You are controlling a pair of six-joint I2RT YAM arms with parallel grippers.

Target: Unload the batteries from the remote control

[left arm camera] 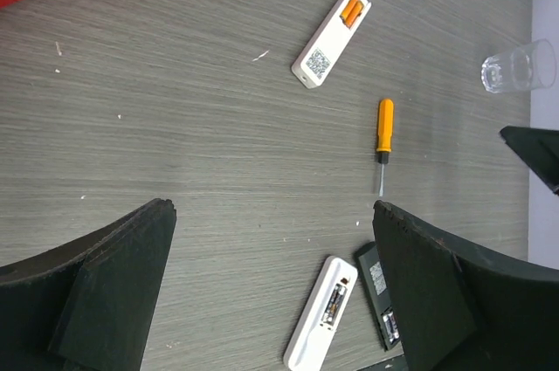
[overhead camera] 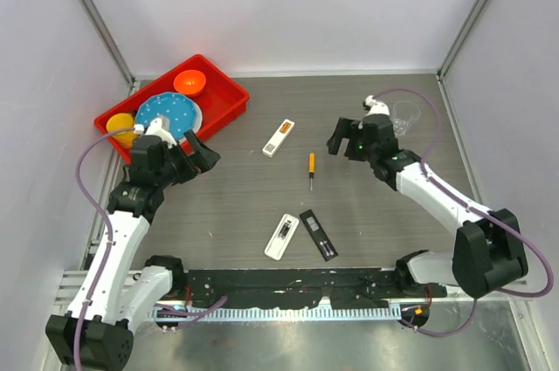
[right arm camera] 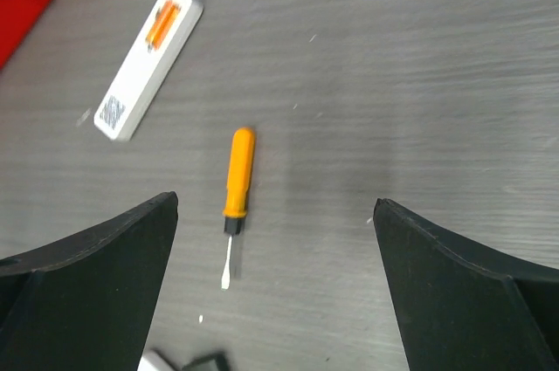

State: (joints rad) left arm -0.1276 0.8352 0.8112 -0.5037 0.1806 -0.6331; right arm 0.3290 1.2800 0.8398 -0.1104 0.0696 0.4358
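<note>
A white remote (overhead camera: 278,138) lies face down at the table's middle back, its compartment open with orange batteries (overhead camera: 283,131) inside. It shows in the left wrist view (left arm camera: 325,44) with the batteries (left arm camera: 352,11), and in the right wrist view (right arm camera: 144,65) with the batteries (right arm camera: 162,22). My left gripper (overhead camera: 194,160) is open and empty, hovering left of the remote, and my right gripper (overhead camera: 345,142) is open and empty, hovering to its right. Their own views show each gripper above the table, left (left arm camera: 272,214) and right (right arm camera: 275,205).
An orange-handled screwdriver (overhead camera: 311,164) lies in the middle. A second white remote (overhead camera: 281,237) with dark cells and a black remote (overhead camera: 319,233) lie near the front. A red tray (overhead camera: 229,92) with dishes stands back left. A clear glass (overhead camera: 404,115) stands back right.
</note>
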